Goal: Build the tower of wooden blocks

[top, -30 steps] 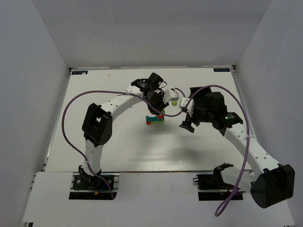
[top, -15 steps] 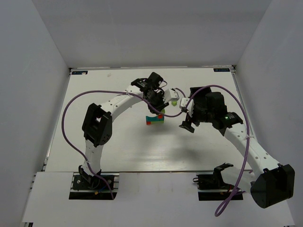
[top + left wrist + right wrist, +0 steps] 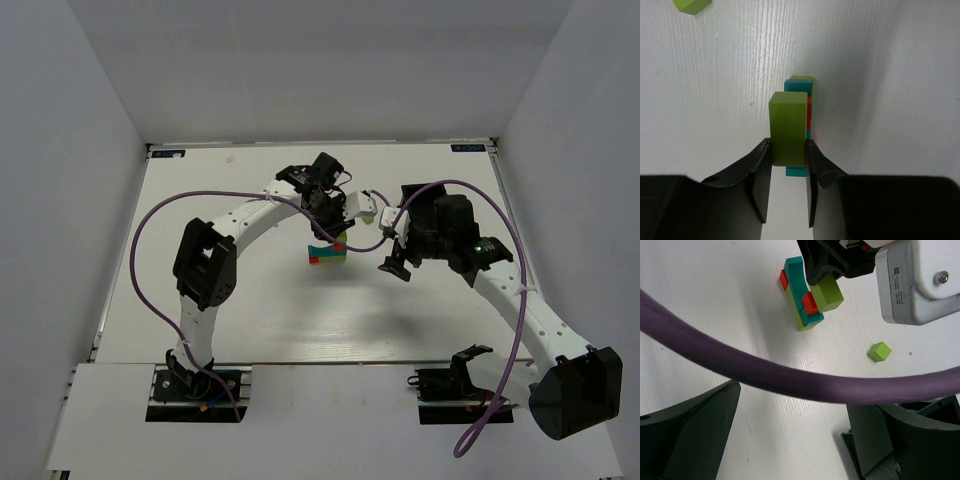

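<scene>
The wood block tower (image 3: 325, 254) is a small stack of teal, red, orange and lime blocks mid-table. It also shows in the right wrist view (image 3: 799, 290) and, from above, in the left wrist view (image 3: 799, 86). My left gripper (image 3: 788, 145) is shut on a lime green block (image 3: 788, 125) and holds it directly over the tower's near end, close to its top. In the right wrist view this block (image 3: 828, 296) sits beside a red block (image 3: 809, 303). My right gripper (image 3: 790, 440) is open and empty, to the right of the tower.
A loose lime cube (image 3: 879, 351) lies on the white table right of the tower; it also shows in the left wrist view (image 3: 691, 5). A purple cable (image 3: 790, 380) crosses the right wrist view. The left arm's white wrist housing (image 3: 917, 280) hangs above the cube.
My left gripper has edged slightly toward the tower with the lime block. My right arm has barely moved.
</scene>
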Controlling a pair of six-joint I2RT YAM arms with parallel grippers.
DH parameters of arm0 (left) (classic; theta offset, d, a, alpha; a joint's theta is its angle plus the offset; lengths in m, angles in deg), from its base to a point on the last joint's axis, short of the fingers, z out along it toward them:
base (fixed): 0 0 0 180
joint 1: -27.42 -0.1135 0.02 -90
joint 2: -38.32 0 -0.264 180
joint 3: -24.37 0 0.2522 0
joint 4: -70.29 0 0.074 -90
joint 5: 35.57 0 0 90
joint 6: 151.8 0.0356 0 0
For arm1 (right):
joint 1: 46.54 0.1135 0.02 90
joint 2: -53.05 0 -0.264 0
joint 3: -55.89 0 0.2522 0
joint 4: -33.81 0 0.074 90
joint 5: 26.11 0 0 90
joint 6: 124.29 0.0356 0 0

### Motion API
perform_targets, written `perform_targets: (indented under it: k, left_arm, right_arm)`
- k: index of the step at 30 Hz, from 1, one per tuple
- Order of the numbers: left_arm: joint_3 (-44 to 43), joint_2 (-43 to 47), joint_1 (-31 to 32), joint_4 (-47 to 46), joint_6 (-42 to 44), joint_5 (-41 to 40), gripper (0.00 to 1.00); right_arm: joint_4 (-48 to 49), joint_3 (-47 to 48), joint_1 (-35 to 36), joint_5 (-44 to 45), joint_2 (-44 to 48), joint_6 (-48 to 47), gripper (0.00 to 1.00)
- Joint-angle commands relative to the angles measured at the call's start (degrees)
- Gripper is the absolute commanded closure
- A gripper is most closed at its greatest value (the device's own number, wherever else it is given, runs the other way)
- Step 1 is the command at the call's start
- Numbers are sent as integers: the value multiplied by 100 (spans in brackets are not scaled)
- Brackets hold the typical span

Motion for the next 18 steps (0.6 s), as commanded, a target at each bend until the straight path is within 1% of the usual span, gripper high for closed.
perform_targets:
  k: [1, 9, 18]
  left_arm:
    - [-207, 185, -16, 62, 162, 212, 99]
    - [-207, 133, 36, 115, 215, 264, 96]
    - [-260, 80, 37, 115, 215, 379, 96]
  right_arm:
    - [-91, -67, -18, -138, 14, -74, 10]
    - [-91, -67, -27, -138, 14, -91, 10]
    - [-91, -76, -36, -138, -12, -82, 10]
